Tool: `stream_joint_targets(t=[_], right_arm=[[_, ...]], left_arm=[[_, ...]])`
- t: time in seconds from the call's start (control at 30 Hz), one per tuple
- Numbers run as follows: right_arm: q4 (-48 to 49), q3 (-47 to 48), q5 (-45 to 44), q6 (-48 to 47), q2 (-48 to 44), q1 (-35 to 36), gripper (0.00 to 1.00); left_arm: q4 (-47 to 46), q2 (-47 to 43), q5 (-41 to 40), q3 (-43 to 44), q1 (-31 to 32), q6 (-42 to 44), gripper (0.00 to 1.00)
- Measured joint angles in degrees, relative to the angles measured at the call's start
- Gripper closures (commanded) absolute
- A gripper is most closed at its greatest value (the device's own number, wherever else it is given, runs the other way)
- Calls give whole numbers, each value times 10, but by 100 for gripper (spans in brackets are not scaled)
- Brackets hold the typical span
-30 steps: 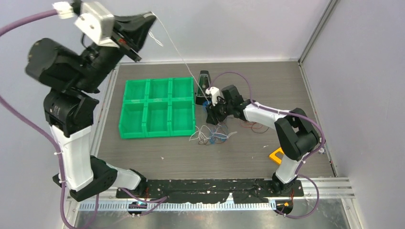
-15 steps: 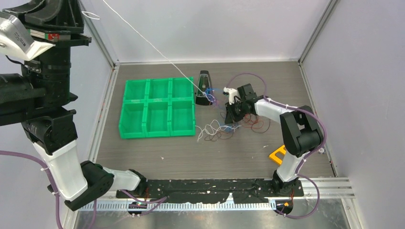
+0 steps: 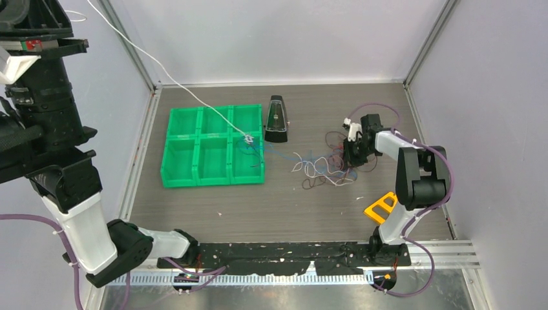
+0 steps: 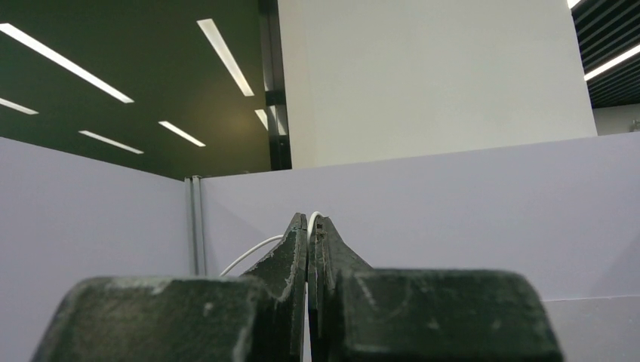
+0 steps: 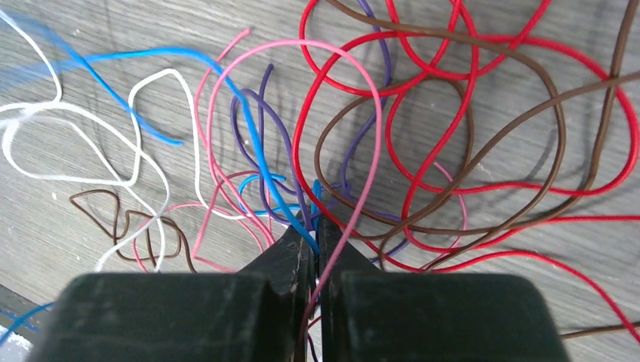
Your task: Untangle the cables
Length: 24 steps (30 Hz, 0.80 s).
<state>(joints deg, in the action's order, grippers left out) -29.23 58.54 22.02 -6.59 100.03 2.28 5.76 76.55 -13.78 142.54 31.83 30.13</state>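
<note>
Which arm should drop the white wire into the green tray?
Left, likely: the left end effector is shut on the white wire, whose end lies over the green tray. The right end effector pinches a blue wire in the tangle.

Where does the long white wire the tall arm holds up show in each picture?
Top external: the white wire slants from upper left to the green tray.
Left wrist: centre, pinched by the left end effector.
Right wrist: white loops at left; same wire or not, cannot tell.
Shared landmark: the wall's corner post, top and left wrist.

No legible text, labels or numbers.
</note>
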Motion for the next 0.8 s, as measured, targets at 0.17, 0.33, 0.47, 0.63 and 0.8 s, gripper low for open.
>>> stream_joint_targets(t=[0.17,0.33,0.47,0.63,0.8], right_arm=[[-33,-5,19,-30,-14,-5,34],[-105,9,101,-106,-69,0,1],[-106,49,164,-134,-173,33,4],[-3,70,207,-101,-268,176,5],[128,86,219,-19,-240,328,5]], left_arm=[[15,-30,18,-43,0,-31,100],[59,-59,78,-92,0,-112,100],[91,-51,111,-112,0,-165,100],[121,-16,148,-99,0,-208,100],[144,15,167,-92,0,-227,100]])
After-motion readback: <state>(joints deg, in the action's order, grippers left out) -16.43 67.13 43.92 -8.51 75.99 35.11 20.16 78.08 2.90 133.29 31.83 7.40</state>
